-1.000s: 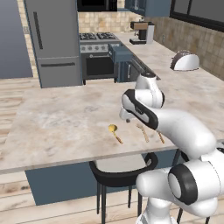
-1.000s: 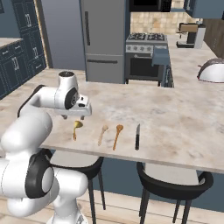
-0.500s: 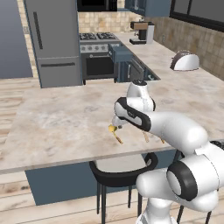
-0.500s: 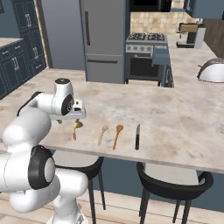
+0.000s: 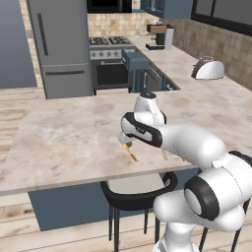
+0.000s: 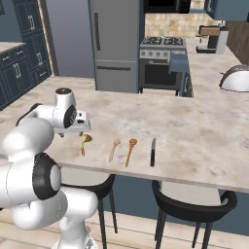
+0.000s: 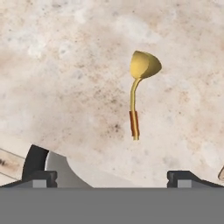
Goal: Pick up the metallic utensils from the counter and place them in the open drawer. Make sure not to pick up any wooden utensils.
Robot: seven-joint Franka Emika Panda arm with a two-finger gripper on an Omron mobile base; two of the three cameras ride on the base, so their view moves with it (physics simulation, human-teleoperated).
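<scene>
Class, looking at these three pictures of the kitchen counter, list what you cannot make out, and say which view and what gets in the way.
- Left base view: the arm covers most of the two wooden spoons and the black utensil.
- Left base view: the golden spoon's bowl is hidden behind the hand.
- Hand view: something pale at the right edge is cut off.
- Right base view: the black utensil is too small to identify.

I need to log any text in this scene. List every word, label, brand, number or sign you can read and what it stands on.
None: no readable text in any view.
The fridge, stove, coffee machine and toaster show no legible label or brand.
The golden spoon, the other utensils and the counter bear no markings.
</scene>
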